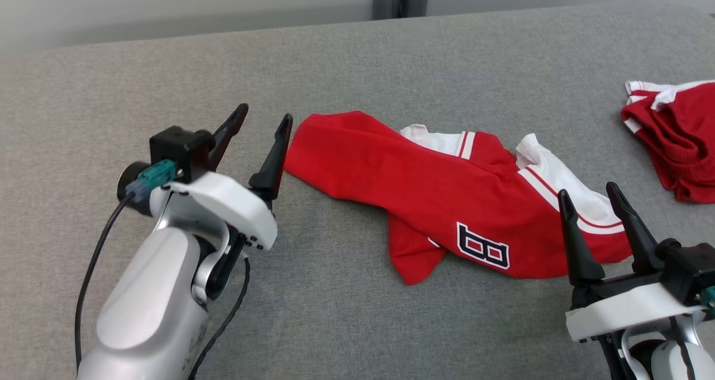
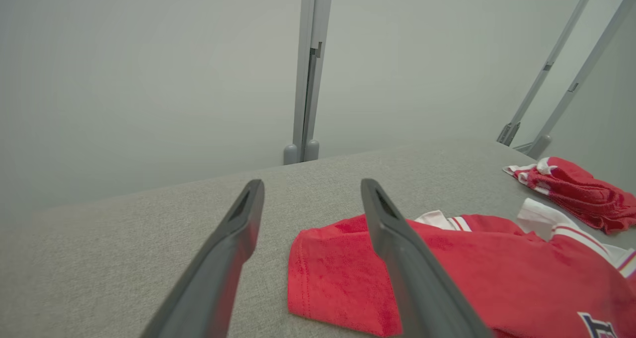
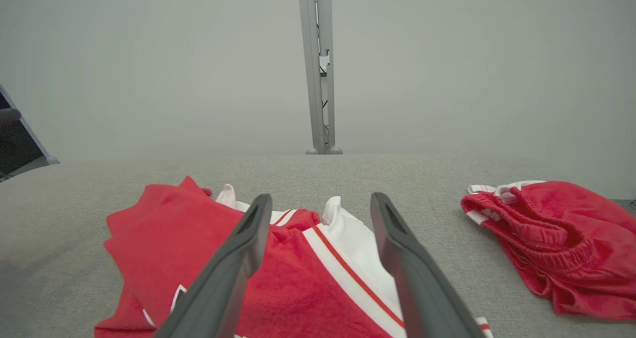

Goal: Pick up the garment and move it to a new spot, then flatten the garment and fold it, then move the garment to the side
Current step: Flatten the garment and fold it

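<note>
To the right of the right gripper (image 1: pixel 586 190), you see the other red cloth (image 1: pixel 678 145) cut by the head view's edge. This gripper's fingers hide a part of the garment (image 1: pixel 424 184) just beyond them.

A grey, cloth-covered table (image 1: pixel 391 50) spans the head view from side to side, its far edge running along the top. A red garment (image 1: pixel 391 173) with white, red-striped trim lies crumpled near the middle, partly doubled over itself. One plain red end stretches toward the left, a white-edged dark number patch shows on its near side, and the white trim bunches at its right. Well apart from it, at the right edge of the view, a red-and-white bundle (image 1: pixel 678 145) lies in a loose heap, a gathered band showing in the right wrist view. The two pieces do not touch.
</note>
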Motion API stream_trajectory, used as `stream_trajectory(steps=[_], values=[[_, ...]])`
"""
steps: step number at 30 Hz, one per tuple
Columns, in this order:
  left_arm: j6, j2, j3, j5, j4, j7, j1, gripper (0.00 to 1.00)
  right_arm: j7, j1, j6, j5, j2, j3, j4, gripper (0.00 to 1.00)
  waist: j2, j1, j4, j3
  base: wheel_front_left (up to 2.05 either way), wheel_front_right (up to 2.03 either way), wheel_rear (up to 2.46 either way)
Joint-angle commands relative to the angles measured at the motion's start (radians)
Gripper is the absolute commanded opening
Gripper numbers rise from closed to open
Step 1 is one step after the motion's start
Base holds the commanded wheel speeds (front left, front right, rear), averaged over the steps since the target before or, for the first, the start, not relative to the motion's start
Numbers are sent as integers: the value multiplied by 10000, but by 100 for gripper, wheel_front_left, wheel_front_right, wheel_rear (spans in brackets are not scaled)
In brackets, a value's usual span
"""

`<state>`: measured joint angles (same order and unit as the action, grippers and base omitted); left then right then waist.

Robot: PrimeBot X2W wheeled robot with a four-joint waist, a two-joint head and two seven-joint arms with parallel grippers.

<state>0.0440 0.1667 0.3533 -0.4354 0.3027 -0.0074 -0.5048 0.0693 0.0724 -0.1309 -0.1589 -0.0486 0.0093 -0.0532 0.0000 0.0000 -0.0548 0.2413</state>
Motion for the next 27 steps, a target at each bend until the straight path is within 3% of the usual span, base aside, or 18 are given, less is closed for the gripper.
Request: stream_trajectory(steps=[1,7,14,21,25,26,27], values=[[106,-33,69,-82,207,177,-402,100,86,139,0,-41,-49,26,24,100,0,0,-335,341,0,0,0],[542,-224,442,-320,1905,1300,-2229,100,322,483,1,-185,-46,229,250,100,0,0,-831,937,0,0,0],[755,-267,713,-621,4413,2195,-3735,100,663,939,1,-473,-46,622,670,100,0,0,-1399,1483,0,0,0],[809,-209,968,-788,6567,3097,-4421,100,929,1153,0,-645,-44,771,1131,100,0,0,-1667,1700,0,0,0],[852,-306,1166,-894,7131,3541,-4298,100,994,1146,0,-722,-44,762,1208,100,0,0,-1636,1706,0,0,0],[866,-317,1255,-888,7223,3622,-4268,93,999,1142,0,-728,-46,754,1230,100,0,0,-1606,1703,0,0,0],[858,-341,1335,-918,7267,3621,-4245,48,1007,1149,0,-739,-46,748,1242,100,0,0,-1573,1698,0,0,0]])
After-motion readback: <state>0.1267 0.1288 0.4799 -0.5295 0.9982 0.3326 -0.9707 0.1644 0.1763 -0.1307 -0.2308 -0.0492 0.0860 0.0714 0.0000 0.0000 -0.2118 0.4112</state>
